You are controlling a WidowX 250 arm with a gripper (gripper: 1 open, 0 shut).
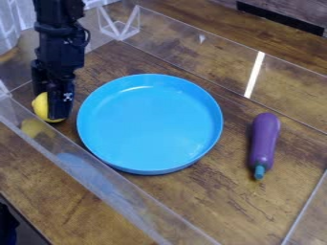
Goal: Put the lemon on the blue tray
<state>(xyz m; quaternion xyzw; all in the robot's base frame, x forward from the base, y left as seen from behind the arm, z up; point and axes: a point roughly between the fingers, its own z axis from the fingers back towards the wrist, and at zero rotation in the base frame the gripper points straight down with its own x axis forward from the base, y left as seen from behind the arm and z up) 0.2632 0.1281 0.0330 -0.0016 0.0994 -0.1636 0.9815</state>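
Lemon: the lemon (45, 105) sat on the wooden table (153, 206) at the left of the scene, just beside the left rim of the blue tray (149, 124) and outside it.
Gripper: the gripper (53, 103) pointed almost straight down over the lemon, its dark fingers (63, 100) down at the fruit's level with yellow showing to the left of them. The jaws stood fairly narrow, about the fruit's width; they looked closed around the lemon, though the contact itself was too small to make out.
Lift: the lemon appeared to rest on the table, not raised.
Blue tray: round, shallow-rimmed and empty, in the middle of the table, the largest thing in view.
Eggplant: a purple eggplant (262, 144) lay well apart, to the right of the tray, out of the path.
Handling, as a judgement: small, light and firm, so a modest squeeze should carry it; the skin looked smooth and the shape rounded, so it could squirt sideways out of a pinch or roll once set down.
Where to take hold: across the widest middle of the fruit, fingers on opposite sides, low enough to cup past the bulge.
Placing, as a judgement: it would need to clear the tray's raised rim, then be released low near the centre, so the rim stops any roll.
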